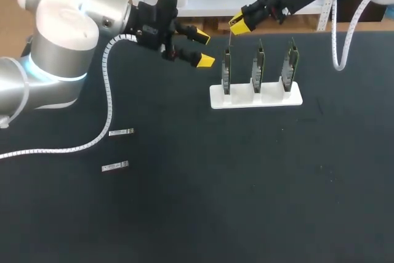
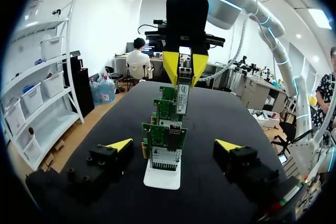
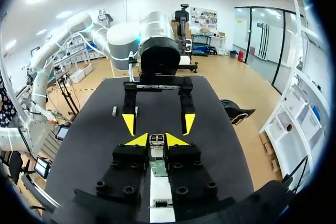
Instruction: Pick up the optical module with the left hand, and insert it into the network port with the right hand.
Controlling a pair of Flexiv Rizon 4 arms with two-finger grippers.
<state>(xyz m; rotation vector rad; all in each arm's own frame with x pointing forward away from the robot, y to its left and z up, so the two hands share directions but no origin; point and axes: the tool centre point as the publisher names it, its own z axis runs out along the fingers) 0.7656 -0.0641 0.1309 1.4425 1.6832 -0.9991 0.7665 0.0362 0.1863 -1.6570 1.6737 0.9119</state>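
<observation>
My right gripper [image 1: 240,25] hangs above the leftmost of three green network cards [image 1: 226,72] in a white rack [image 1: 255,98]. It is shut on a slim silver optical module [image 1: 229,41] that points down at that card. In the right wrist view the module [image 3: 156,142] sits between that gripper's [image 3: 157,140] yellow tips, over the card's top edge [image 3: 157,168]. My left gripper [image 1: 203,48] stands open and empty just left of the rack. Its wrist view looks along the card row [image 2: 167,142] from between its own fingers [image 2: 173,145], with the module [image 2: 182,96] held beyond.
Two more optical modules [image 1: 121,132] [image 1: 115,166] lie on the black table [image 1: 258,189] at the left, under my left arm's cable. The middle card [image 1: 258,69] and the right card [image 1: 289,66] stand upright in the same rack.
</observation>
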